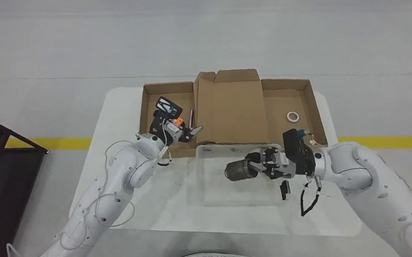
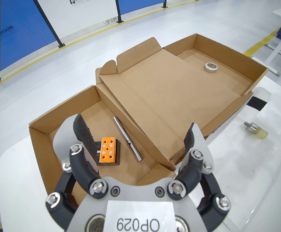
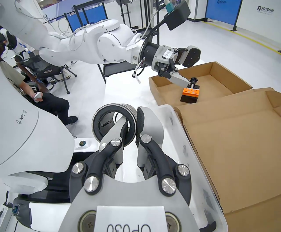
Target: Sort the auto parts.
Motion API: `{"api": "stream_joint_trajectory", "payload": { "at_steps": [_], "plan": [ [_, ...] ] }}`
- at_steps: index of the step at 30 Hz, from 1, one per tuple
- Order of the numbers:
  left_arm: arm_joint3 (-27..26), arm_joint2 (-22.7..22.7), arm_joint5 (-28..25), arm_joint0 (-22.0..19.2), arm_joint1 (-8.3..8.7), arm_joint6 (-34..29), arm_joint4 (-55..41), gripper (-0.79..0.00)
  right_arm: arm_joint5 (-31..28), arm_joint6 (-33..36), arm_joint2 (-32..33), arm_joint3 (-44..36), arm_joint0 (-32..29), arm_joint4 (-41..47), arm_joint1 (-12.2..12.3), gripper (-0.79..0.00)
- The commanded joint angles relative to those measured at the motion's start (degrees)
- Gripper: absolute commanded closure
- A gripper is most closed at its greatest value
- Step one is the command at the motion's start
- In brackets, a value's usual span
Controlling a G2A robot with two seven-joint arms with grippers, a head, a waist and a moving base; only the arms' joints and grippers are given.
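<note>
**A:** Where is the left gripper [image 2: 136,128]?

**B:** Over the left compartment of the cardboard box [image 2: 153,92], fingers wide apart with nothing between them. One finger is just beside the orange block [image 2: 107,150]. I cannot tell whether it touches.

**A:** What else lies in that compartment?

**B:** A metal rod [image 2: 127,138], flat on the floor next to the block.

**A:** And the right gripper [image 3: 131,123]?

**B:** Above the clear tray [image 3: 169,118] in front of the box, clamped on a metal ring [image 3: 116,107]. One finger is inside the ring and the other is against its outer wall.

**A:** And the right compartment?

**B:** A small silver disc [image 2: 211,67] sits on its floor, towards the far wall. A small pale part with a stud [image 2: 255,130] lies outside the box, near its front.
</note>
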Motion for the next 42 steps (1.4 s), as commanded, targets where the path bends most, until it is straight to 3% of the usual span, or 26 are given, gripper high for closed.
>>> {"api": "stream_joint_trajectory", "payload": {
  "at_steps": [1, 6, 12, 18, 21, 34, 40, 42],
  "plan": [
    [0.0, 0.0, 0.0, 0.0, 0.00, 0.0, 0.0, -0.785, 0.0, 0.0, 0.0, 0.0, 0.0, 0.0, 0.0, 0.000],
    [0.0, 0.0, 0.0, 0.0, 0.00, 0.0, 0.0, -0.785, 0.6, -0.7, 0.5, -0.1, 0.0, 0.2, -0.1, 0.000],
    [0.0, 0.0, 0.0, 0.0, 0.00, 0.0, 0.0, -0.785, 4.5, -4.0, 7.7, 7.0, 0.4, 8.6, 0.6, 0.000],
    [0.0, 0.0, 0.0, 0.0, 0.00, 0.0, 0.0, -0.785, 20.0, -3.1, 12.7, 11.5, 0.8, 10.8, 0.8, 0.000],
    [0.0, 0.0, 0.0, 0.0, 0.00, 0.0, 0.0, -0.785, 31.1, -2.8, 10.5, 13.2, 3.3, 7.8, 0.0, 0.000],
    [0.0, 0.0, 0.0, 0.0, 0.00, 0.0, 0.0, -0.785, 58.1, 1.2, -2.8, 23.2, 11.1, -12.5, -3.7, 0.000],
    [0.0, 0.0, 0.0, 0.0, 0.00, 0.0, 0.0, -0.785, 59.7, 2.9, -5.7, 25.7, 13.5, -15.7, -5.1, 0.000],
    [0.0, 0.0, 0.0, 0.0, 0.00, 0.0, 0.0, -0.785, 59.6, 2.9, -5.9, 25.9, 13.7, -16.2, -5.3, -0.049]
  ]
}}
